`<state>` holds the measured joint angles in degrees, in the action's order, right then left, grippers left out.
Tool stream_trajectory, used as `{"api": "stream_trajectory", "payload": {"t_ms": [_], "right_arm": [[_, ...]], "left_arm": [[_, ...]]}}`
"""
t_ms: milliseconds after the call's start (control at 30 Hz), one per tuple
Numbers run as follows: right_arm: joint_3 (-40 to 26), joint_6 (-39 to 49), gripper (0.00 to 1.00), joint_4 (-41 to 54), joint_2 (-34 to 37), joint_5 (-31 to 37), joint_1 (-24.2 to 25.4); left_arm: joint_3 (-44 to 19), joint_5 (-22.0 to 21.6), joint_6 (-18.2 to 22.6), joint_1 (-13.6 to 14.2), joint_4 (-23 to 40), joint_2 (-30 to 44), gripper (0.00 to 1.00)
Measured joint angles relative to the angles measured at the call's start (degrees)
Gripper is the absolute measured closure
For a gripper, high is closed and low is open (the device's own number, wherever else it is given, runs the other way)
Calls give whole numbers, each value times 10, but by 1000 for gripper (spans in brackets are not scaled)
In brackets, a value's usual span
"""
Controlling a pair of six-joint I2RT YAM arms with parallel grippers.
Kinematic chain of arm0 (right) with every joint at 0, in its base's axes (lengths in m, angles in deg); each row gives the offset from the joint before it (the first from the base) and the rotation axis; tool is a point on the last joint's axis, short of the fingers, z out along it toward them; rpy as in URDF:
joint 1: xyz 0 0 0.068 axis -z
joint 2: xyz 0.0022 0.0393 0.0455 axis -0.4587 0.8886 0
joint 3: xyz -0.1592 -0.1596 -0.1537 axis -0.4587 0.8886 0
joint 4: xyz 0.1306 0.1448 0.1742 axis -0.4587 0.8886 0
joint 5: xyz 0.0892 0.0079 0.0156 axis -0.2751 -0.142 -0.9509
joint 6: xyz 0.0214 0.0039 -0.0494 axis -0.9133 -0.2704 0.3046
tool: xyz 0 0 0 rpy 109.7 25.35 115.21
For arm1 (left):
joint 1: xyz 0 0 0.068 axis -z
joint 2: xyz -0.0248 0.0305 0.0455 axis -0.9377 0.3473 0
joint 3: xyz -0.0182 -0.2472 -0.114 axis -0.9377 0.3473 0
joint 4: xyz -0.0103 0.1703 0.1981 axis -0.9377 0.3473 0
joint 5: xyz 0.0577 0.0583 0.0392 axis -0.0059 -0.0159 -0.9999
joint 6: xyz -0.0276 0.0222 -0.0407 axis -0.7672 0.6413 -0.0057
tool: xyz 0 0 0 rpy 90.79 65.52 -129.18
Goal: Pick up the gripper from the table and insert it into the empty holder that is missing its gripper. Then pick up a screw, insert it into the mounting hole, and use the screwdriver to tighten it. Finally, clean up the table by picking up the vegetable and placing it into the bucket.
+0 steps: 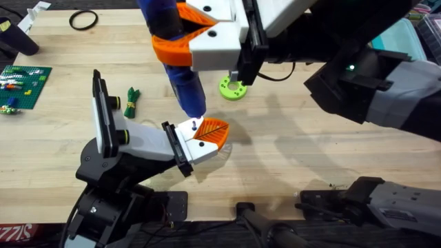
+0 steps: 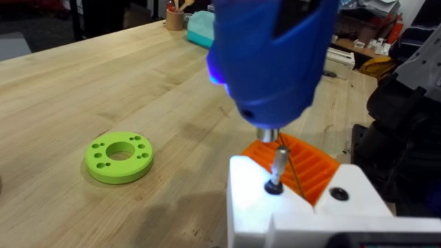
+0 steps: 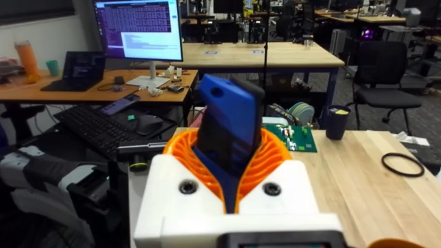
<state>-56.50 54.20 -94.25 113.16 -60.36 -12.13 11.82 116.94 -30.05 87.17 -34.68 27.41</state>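
Overhead view, clock directions from table centre. The screwdriver [image 1: 180, 72] is clamped between the orange pads of the right gripper [image 1: 180, 38], toward 11 o'clock; its blue handle slopes down with the tip lowermost. The tip is just off a screw [image 2: 275, 184] in the white face of the left gripper [image 1: 207, 134], just below centre toward 7 o'clock.

The left gripper's fingers are closed with nothing between them.

The vegetable [image 1: 131, 100] lies on the table [image 1: 310, 165] at 9 o'clock, beside the left arm and well apart from both grippers. A lime-green ring [image 1: 233, 87] lies near centre at 12 o'clock, just beside the screwdriver.
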Motion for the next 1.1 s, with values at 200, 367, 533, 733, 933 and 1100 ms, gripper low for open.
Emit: {"api": "stream_trajectory", "payload": {"t_ms": [200,367,533,733,933,1100], "right_arm": [[4,2,964,8,7,-2,2],[6,21,964,-22,9,-4,3],[6,89,963,-20,9,-4,10],[7,200,962,31,10,36,110],[7,301,964,105,10,65,192],[8,413,963,175,22,142,214]], "left_arm": [[0,0,0,0,0,0,982],[0,0,0,0,0,0,982],[0,0,0,0,0,0,982],[0,0,0,0,0,0,982],[0,0,0,0,0,0,982],[0,0,0,0,0,0,982]]}}
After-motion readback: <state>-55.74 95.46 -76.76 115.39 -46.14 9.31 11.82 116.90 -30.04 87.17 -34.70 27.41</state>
